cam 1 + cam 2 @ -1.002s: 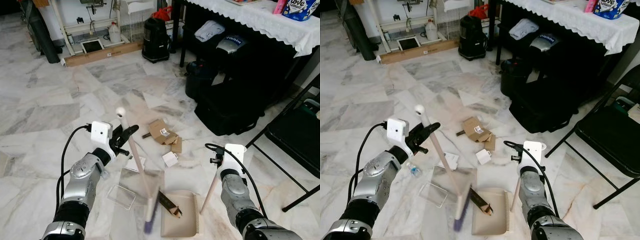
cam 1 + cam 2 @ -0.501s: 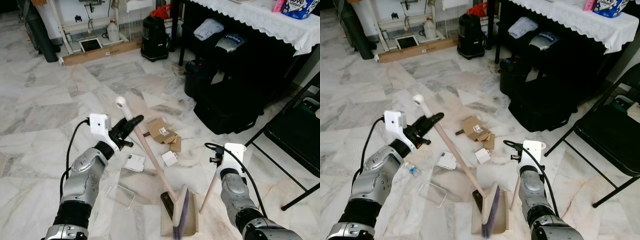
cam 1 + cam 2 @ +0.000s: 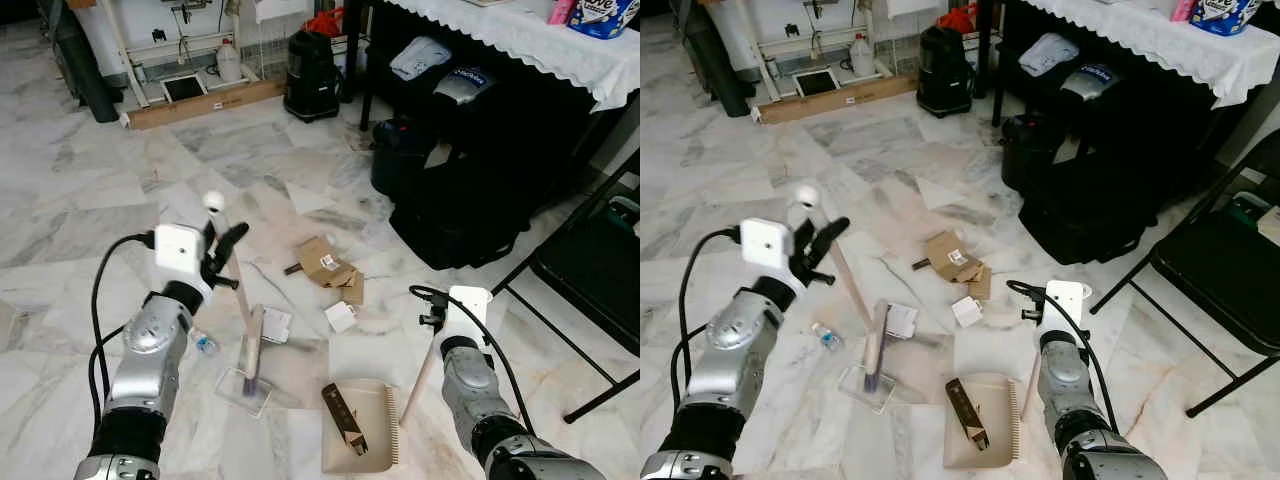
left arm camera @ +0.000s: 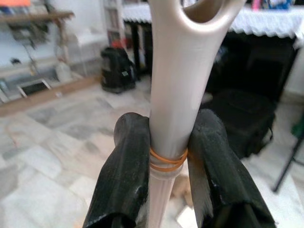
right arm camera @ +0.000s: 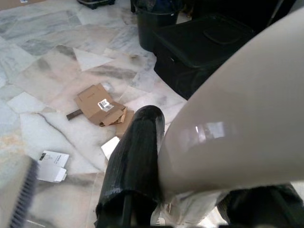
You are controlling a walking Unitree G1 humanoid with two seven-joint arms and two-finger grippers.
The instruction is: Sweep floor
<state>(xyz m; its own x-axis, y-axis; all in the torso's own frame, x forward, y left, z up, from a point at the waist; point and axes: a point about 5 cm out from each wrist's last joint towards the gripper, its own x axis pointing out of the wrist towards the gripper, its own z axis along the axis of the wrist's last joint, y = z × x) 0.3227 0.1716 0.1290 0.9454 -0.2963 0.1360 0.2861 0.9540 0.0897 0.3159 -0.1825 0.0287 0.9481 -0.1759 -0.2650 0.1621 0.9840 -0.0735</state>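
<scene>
My left gripper (image 3: 226, 252) is shut on the upper end of the pale broom handle (image 4: 173, 95), a black finger (image 4: 124, 175) on each side of it. The broom head (image 3: 250, 356) rests on the floor beside a clear plastic piece (image 3: 245, 393) and a white card (image 3: 273, 323). My right gripper (image 3: 437, 342) is shut on the beige dustpan's handle (image 5: 237, 128). The dustpan (image 3: 372, 447) lies flat on the floor with a dark flat scrap (image 3: 343, 416) in it. Torn cardboard (image 3: 325, 265) and a white paper scrap (image 3: 340, 317) lie beyond the pan.
A small bottle (image 3: 203, 344) lies by my left arm. Black bags (image 3: 450, 215) sit under a cloth-covered table (image 3: 520, 35). A black folding chair (image 3: 590, 270) stands at the right, and a black vacuum (image 3: 310, 80) at the back.
The broom swept right over the dustpan, then swung back left; its head now sits on the floor left of the pan. The dark scrap stays in the pan. The right arm held still.
</scene>
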